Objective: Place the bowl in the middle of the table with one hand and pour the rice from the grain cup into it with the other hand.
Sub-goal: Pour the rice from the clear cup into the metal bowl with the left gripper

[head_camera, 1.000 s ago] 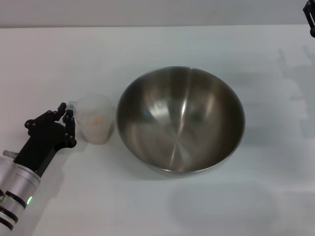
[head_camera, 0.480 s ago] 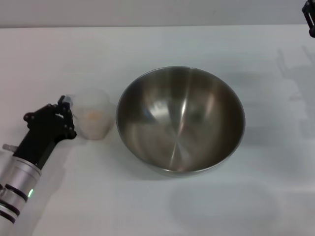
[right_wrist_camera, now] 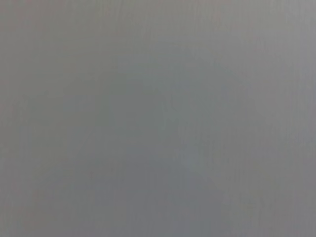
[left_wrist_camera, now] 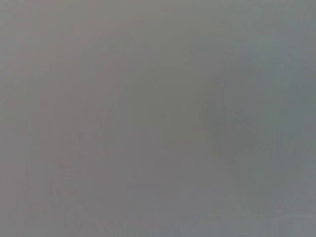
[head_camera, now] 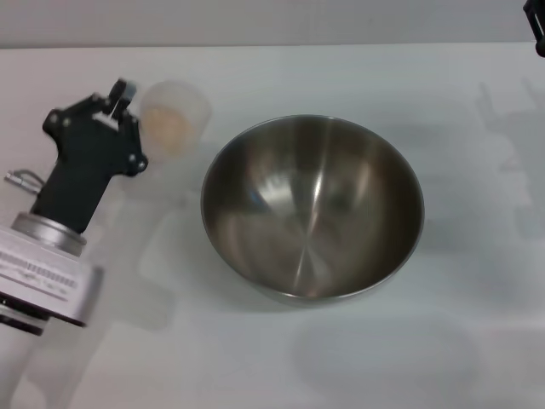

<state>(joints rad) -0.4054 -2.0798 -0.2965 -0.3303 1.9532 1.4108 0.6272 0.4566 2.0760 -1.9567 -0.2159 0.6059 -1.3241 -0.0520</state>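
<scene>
The large steel bowl [head_camera: 312, 207] stands in the middle of the white table [head_camera: 281, 358], empty inside. My left gripper [head_camera: 119, 95] is shut on the handle of the translucent grain cup [head_camera: 174, 117] and holds it upright, lifted above the table, to the left of and behind the bowl. Pale beige rice [head_camera: 171, 128] shows inside the cup. Only a black tip of my right gripper [head_camera: 537, 24] shows at the top right corner, far from the bowl. Both wrist views show only plain grey.
The table's far edge [head_camera: 272, 45] runs along the top of the head view. My left arm's silver wrist [head_camera: 43, 273] fills the lower left.
My left gripper has lifted the grain cup off the table and carried it up and away from me; the arm now looms larger. The bowl and right gripper have not moved.
</scene>
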